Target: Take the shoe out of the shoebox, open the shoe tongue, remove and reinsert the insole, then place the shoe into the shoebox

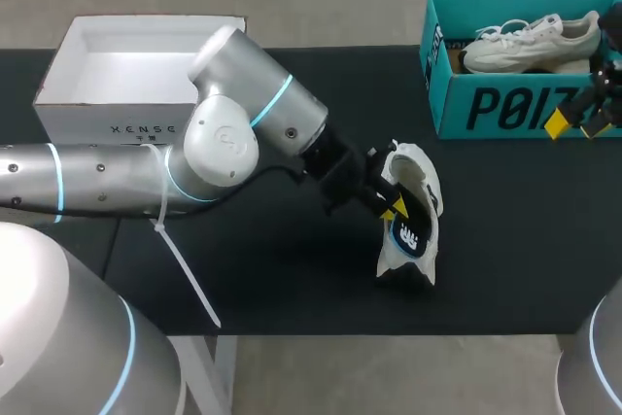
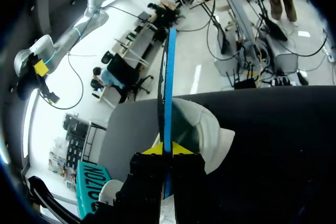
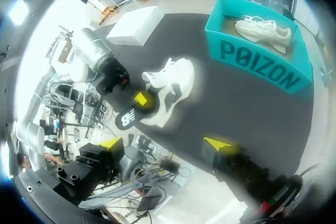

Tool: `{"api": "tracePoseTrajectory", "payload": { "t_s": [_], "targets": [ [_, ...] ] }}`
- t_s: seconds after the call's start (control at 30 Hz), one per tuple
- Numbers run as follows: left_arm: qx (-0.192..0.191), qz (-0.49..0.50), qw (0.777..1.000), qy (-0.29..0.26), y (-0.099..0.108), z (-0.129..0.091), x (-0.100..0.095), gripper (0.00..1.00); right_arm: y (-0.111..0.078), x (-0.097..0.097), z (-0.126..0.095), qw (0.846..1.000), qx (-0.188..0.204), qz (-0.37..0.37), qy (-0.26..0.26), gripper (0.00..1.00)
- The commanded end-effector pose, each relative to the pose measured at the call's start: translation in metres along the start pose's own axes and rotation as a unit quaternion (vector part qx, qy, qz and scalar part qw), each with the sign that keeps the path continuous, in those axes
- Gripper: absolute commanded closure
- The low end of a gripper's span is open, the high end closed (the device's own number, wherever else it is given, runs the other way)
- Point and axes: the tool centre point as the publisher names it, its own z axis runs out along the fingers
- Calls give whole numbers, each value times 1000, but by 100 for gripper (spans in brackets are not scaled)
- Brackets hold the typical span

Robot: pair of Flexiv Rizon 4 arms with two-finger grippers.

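So the left gripper (image 1: 394,209) is pinched tight on a thin black insole (image 1: 409,232). The left wrist view shows that insole (image 2: 167,77) edge-on, squeezed between both yellow tips of the gripper (image 2: 168,149). The insole's free end carries a white logo and sticks out of the opening of a white sneaker (image 1: 416,187) with dark side panels. How far the other end sits inside, can't tell. The sneaker sits on the black table (image 1: 292,279), roughly mid-table and well apart from both boxes.

The right gripper (image 1: 578,123) hangs just in front of the teal cardboard shoebox (image 1: 486,109) at the far right corner. Its fingers are spread wide with nothing between them, and its own camera shows the same for that gripper (image 3: 164,144), looking down on the sneaker (image 3: 170,82) and insole (image 3: 130,119).

Lettering-wise, the teal shoebox (image 3: 260,72) has big dark block letters across its front wall. A second white sneaker (image 1: 530,41) lies inside it.

At the far left is an open white cardboard box (image 1: 136,109) with small grey print on its front. A white zip tie (image 1: 185,274) dangles off the left arm.
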Motion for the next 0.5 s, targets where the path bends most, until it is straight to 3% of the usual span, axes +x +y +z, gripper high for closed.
{"api": "tracePoseTrajectory", "payload": {
  "t_s": [0.03, 0.23, 0.43, 0.5],
  "targets": [
    [-2, 3, 1000, 7, 14, 7, -5, 100, 2, -1, 0, 1000, 3, 1, 0, 0],
    [-11, 9, 1000, 14, 25, 18, -5, 100, 2, -1, 0, 1000, 3, 1, 0, 0],
    [-13, 2, 1000, 11, 14, 21, -2, 100, 2, -1, 0, 1000, 3, 1, 0, 0],
    [-13, -1, 1000, 8, 10, 18, 0, 88, 2, -1, 0, 1000, 3, 1, 0, 0]
  ]
}}
